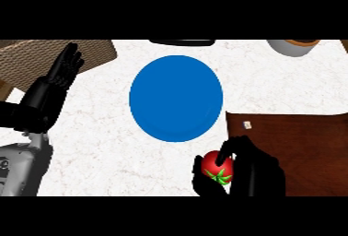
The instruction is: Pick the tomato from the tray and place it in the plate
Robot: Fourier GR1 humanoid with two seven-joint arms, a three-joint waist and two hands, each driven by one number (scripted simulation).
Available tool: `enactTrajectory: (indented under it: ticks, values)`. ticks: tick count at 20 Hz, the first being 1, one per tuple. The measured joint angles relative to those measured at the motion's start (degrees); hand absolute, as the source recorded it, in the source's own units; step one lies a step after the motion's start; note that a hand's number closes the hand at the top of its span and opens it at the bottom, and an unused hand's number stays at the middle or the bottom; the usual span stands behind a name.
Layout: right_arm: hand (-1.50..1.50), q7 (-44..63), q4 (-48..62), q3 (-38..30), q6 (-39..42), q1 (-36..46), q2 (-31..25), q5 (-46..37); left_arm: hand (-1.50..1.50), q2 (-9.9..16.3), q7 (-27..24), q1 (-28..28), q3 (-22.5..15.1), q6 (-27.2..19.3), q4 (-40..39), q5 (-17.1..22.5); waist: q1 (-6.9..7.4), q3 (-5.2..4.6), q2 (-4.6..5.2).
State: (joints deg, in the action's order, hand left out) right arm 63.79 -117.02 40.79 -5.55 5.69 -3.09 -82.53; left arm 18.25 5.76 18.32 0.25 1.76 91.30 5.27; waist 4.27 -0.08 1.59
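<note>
A red tomato (216, 167) with a green stem shows at the lower middle, at the left edge of the dark brown tray (299, 143). My right hand (255, 173) is curled round the tomato, thumb on its left and fingers over its right side, hiding part of it. The blue plate (176, 97) lies on the white counter, up and to the left of the tomato, with nothing on it. My left hand (51, 90) stays open at the left edge, fingers up, resting away from both.
A woven brown mat (27, 60) lies at the top left under the left hand's fingers. A grey bowl (293, 46) sits at the top right, and a dark object (182, 42) at the top middle. A small white tag (246, 124) lies on the tray's corner.
</note>
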Motion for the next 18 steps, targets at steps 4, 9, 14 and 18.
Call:
enactTrajectory:
  ticks: [4,9,14,18]
  values:
    - [1.5,0.8,9.7,-6.0,-1.2,9.2,1.7,4.8,0.0,-0.5,0.2,0.7,-0.5,0.0,-0.2,-0.2,0.56,0.02,-0.02]
    - [1.5,0.4,24.9,-13.1,-3.1,20.9,2.4,10.9,0.0,-0.7,0.8,1.5,-0.6,0.1,-0.5,-0.2,1.05,0.05,-0.09]
    - [-1.5,-0.7,38.5,-18.2,-8.1,29.1,2.6,17.6,0.0,-1.1,1.1,3.1,-0.8,0.1,-1.5,-0.3,1.36,0.11,0.07]
    - [-1.5,-2.4,47.5,-21.9,-13.1,34.4,2.6,22.9,0.0,-1.4,1.1,3.0,-0.9,0.2,-1.5,-0.3,1.87,0.15,0.12]
